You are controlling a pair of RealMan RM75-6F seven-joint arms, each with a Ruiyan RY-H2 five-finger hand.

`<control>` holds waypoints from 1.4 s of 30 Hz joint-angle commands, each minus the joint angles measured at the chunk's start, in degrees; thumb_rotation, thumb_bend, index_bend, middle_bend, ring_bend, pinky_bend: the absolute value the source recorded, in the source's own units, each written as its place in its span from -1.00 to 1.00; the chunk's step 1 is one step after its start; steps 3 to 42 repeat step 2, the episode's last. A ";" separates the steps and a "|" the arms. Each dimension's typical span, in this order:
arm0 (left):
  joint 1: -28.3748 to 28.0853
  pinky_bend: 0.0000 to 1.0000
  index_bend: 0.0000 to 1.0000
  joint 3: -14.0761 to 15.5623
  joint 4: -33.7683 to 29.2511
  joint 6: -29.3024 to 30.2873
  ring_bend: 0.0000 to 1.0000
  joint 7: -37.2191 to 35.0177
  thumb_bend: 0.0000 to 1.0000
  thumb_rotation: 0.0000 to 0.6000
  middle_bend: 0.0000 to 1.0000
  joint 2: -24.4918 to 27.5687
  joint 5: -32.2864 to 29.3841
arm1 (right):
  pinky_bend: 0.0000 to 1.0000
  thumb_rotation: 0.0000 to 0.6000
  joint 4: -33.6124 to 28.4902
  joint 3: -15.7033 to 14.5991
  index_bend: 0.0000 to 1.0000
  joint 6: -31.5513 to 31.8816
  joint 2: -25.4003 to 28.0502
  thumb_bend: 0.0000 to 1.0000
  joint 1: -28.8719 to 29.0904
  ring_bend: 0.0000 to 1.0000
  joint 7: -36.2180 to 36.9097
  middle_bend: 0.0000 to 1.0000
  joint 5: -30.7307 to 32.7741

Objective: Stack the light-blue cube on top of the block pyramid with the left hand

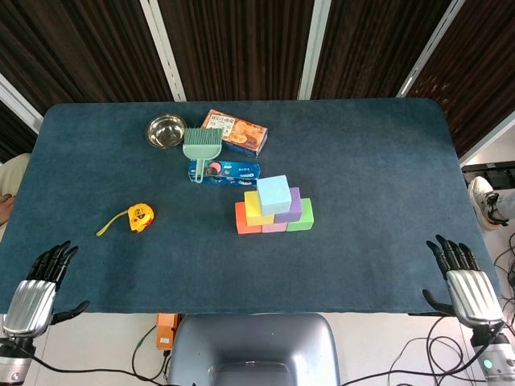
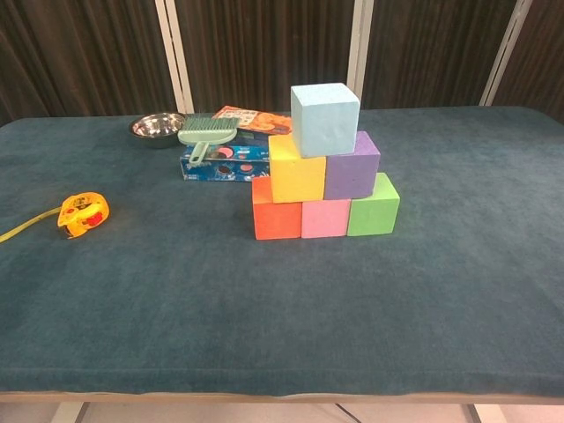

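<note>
The light-blue cube [image 1: 274, 194] [image 2: 325, 118] sits on top of the block pyramid, resting on the yellow block [image 2: 296, 173] and the purple block [image 2: 352, 167]. Below them stand the orange [image 2: 277, 217], pink [image 2: 325, 218] and green [image 2: 374, 208] blocks. My left hand [image 1: 35, 293] hangs off the table's near-left corner, open and empty, fingers spread. At the near-right corner my right hand [image 1: 466, 285] is also open and holds nothing. Neither hand shows in the chest view.
A yellow tape measure [image 1: 138, 217] lies at the left. Behind the pyramid are a blue box [image 1: 225, 172], a green brush [image 1: 200, 145], an orange snack box [image 1: 235, 131] and a steel bowl [image 1: 166, 130].
</note>
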 commanded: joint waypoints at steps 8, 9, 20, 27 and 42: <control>1.71 -0.76 -1.00 -0.75 0.28 0.35 -1.00 1.05 -1.00 1.00 -1.00 -0.86 2.63 | -1.00 1.00 -0.12 -0.32 -1.00 0.80 -0.11 -0.58 -0.55 -1.00 -0.44 -1.00 -0.63; 1.71 -0.76 -1.00 -0.75 0.28 0.35 -1.00 1.05 -1.00 1.00 -1.00 -0.86 2.63 | -1.00 1.00 -0.12 -0.32 -1.00 0.80 -0.11 -0.58 -0.55 -1.00 -0.44 -1.00 -0.63; 1.71 -0.76 -1.00 -0.75 0.28 0.35 -1.00 1.05 -1.00 1.00 -1.00 -0.86 2.63 | -1.00 1.00 -0.12 -0.32 -1.00 0.80 -0.11 -0.58 -0.55 -1.00 -0.44 -1.00 -0.63; 1.71 -0.76 -1.00 -0.75 0.28 0.35 -1.00 1.05 -1.00 1.00 -1.00 -0.86 2.63 | -1.00 1.00 -0.12 -0.32 -1.00 0.80 -0.11 -0.58 -0.55 -1.00 -0.44 -1.00 -0.63; 1.71 -0.76 -1.00 -0.75 0.28 0.35 -1.00 1.05 -1.00 1.00 -1.00 -0.86 2.63 | -1.00 1.00 -0.12 -0.32 -1.00 0.80 -0.11 -0.58 -0.55 -1.00 -0.44 -1.00 -0.63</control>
